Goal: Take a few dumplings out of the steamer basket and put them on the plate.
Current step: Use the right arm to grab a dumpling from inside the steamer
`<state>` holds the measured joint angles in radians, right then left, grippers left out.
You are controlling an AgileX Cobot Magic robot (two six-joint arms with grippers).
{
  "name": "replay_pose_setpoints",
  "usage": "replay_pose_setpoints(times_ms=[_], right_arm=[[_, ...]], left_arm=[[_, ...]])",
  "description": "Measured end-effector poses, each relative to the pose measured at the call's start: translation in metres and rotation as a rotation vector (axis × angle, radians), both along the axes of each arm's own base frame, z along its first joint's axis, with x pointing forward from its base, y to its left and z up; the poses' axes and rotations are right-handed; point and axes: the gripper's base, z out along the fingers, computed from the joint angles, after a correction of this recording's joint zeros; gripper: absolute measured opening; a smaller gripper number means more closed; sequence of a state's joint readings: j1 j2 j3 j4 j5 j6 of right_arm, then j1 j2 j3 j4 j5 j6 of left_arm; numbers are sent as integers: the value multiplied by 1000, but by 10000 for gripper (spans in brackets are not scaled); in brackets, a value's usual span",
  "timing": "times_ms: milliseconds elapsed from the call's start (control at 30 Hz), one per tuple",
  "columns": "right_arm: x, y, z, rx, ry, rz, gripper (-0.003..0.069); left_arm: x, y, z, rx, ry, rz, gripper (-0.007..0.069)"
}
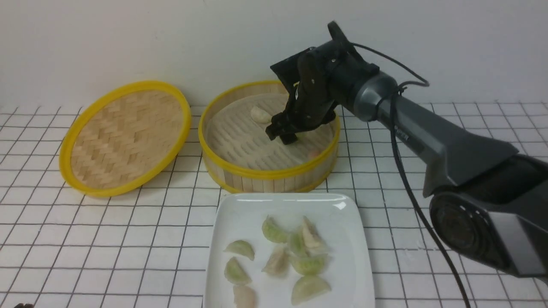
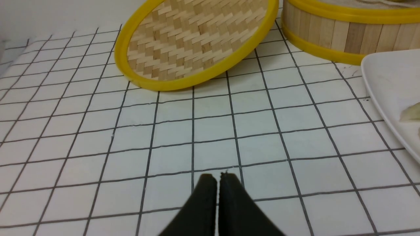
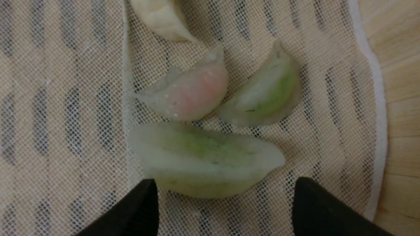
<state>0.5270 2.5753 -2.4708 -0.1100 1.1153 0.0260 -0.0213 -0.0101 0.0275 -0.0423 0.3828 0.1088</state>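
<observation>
The steamer basket (image 1: 269, 173) stands at the back centre, with a pale mesh liner (image 3: 65, 98) inside. My right gripper (image 1: 282, 133) reaches down into it, open. In the right wrist view a long pale green dumpling (image 3: 203, 159) lies just ahead of the right gripper (image 3: 226, 187), between the lines of its spread fingertips and untouched. Beyond it lie a pinkish dumpling (image 3: 192, 91), a second green one (image 3: 267, 93) and a cream one (image 3: 160, 18). The white plate (image 1: 239, 214) in front of the basket holds several dumplings (image 1: 274, 231). My left gripper (image 2: 216, 177) is shut and empty above the tiled table.
The woven yellow-rimmed lid (image 1: 124, 137) leans tilted at the back left, close to the basket. The left wrist view shows the lid (image 2: 197, 39), the basket's wall (image 2: 344, 36) and the plate's edge (image 2: 390, 85). A white wall stands behind the gridded tabletop (image 1: 128, 239).
</observation>
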Motion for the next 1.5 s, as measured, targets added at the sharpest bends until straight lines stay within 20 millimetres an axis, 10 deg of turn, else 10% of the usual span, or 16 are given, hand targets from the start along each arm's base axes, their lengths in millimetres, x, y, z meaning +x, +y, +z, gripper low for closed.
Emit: replay_pose_setpoints(times_ms=[1033, 1300, 1500], right_arm=[[-19, -11, -1, -66, 151, -31, 485], [-17, -10, -10, -76, 151, -30, 210], [-22, -13, 21, -55, 120, -40, 193]], left_arm=[[0, 0, 0, 0, 0, 0, -6], [0, 0, 0, 0, 0, 0, -6], [0, 0, 0, 0, 0, 0, -6]])
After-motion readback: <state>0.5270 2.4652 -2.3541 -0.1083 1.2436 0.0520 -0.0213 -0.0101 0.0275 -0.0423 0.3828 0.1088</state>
